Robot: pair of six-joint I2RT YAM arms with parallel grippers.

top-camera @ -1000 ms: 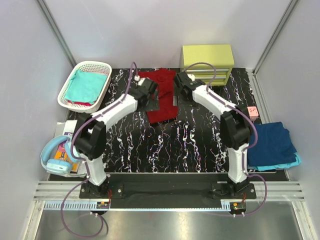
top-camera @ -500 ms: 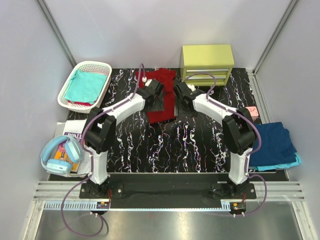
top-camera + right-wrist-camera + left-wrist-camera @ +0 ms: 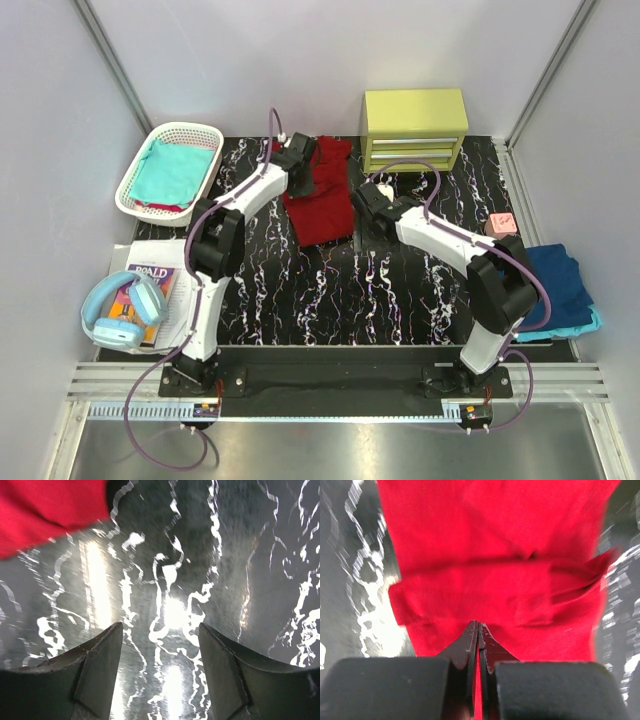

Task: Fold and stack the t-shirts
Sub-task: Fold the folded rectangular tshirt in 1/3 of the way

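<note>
The dark red t-shirt [image 3: 322, 200] lies partly folded at the far middle of the black marbled table [image 3: 330, 290]. My left gripper [image 3: 300, 158] is over its middle. In the left wrist view that gripper [image 3: 478, 625] is shut, with a thin strip of the red t-shirt [image 3: 495, 580] between the fingers. My right gripper [image 3: 366, 198] hangs just right of the shirt. Seen from its wrist, it [image 3: 160, 627] stands open over bare table, with only a corner of the red cloth [image 3: 45, 510] at the top left.
A teal t-shirt [image 3: 175, 172] lies in the white basket [image 3: 185, 130] at the far left. A navy t-shirt [image 3: 550, 280] sits on a light blue one [image 3: 590, 322] at the right edge. A yellow-green drawer unit [image 3: 415, 125], pink block [image 3: 500, 222], headphones [image 3: 120, 315] and book [image 3: 150, 275] are nearby.
My left arm has stretched a little farther out over the shirt's middle and its gripper has shut. My right gripper has drawn back off the shirt toward the near right.
</note>
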